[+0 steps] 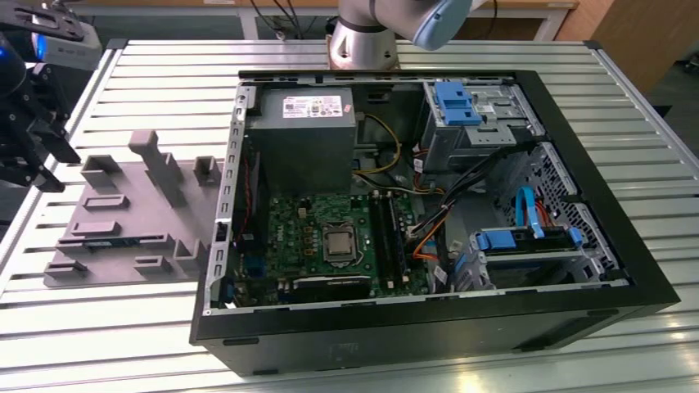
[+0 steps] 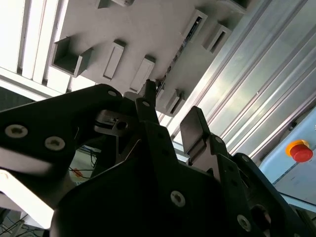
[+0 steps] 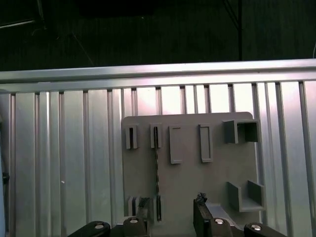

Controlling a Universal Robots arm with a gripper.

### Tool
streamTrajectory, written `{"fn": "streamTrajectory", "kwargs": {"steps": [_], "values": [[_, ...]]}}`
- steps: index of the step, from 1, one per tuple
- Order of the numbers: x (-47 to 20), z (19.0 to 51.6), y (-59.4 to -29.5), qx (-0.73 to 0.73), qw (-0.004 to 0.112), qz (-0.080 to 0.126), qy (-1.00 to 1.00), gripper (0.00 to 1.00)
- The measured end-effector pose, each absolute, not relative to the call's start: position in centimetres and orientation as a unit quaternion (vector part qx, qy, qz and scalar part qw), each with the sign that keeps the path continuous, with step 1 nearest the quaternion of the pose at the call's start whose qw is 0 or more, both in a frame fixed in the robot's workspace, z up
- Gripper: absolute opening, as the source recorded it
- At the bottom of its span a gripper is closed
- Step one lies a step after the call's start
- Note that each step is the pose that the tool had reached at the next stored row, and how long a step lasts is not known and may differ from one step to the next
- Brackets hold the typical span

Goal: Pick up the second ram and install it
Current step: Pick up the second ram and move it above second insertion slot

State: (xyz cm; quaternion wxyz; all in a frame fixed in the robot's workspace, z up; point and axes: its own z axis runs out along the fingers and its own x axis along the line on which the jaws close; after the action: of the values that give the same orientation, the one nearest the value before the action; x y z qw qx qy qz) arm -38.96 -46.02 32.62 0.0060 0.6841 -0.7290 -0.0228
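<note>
Gripper (image 3: 173,213) open and empty, fingers (image 3: 203,217) spread, hanging over the grey fixture plate (image 3: 190,182). Second ram (image 3: 157,173) stands on edge in the plate's slots, running just beside one finger, not touched. My read is that it's light, stiff, thin and fragile, and the chips and contact edge shouldn't take load. I'd pinch the flat faces mid-length near the top edge, with low force. PC case (image 1: 437,327) with motherboard (image 1: 295,229) sits right beside the plate.

Slatted table (image 1: 110,327) carries grey fixture (image 1: 120,192), computer case (image 1: 437,332).
</note>
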Motion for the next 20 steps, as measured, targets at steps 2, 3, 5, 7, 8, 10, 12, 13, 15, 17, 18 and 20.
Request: {"fn": "streamTrajectory", "kwargs": {"steps": [2,3,5,7,8,10,12,13,15,17,18,20], "values": [[-39.0,32.3,-46.2,0.684,0.006,-0.023,-0.729,0.47],[-39.0,32.2,-46.2,0.684,0.006,-0.023,-0.729,0.47],[-39.0,32.1,-46.2,0.684,0.006,-0.023,-0.729,0.47],[-39.0,32.1,-46.2,0.684,0.006,-0.023,-0.729,0.47],[-39.0,32.1,-46.2,0.684,0.006,-0.023,-0.729,0.47],[-39.0,32.1,-46.2,0.684,0.006,-0.023,-0.729,0.47],[-39.0,32.0,-46.2,0.684,0.006,-0.023,-0.729,0.47],[-39.0,32.0,-46.2,0.684,0.006,-0.023,-0.729,0.47],[-39.0,31.7,-46.3,0.684,0.006,-0.023,-0.729,0.47],[-39.0,31.3,-46.4,0.684,0.006,-0.023,-0.729,0.47],[-39.0,31.1,-46.5,0.684,0.006,-0.023,-0.729,0.47],[-39.0,30.7,-46.6,0.683,0.006,-0.023,-0.73,0.47]]}}
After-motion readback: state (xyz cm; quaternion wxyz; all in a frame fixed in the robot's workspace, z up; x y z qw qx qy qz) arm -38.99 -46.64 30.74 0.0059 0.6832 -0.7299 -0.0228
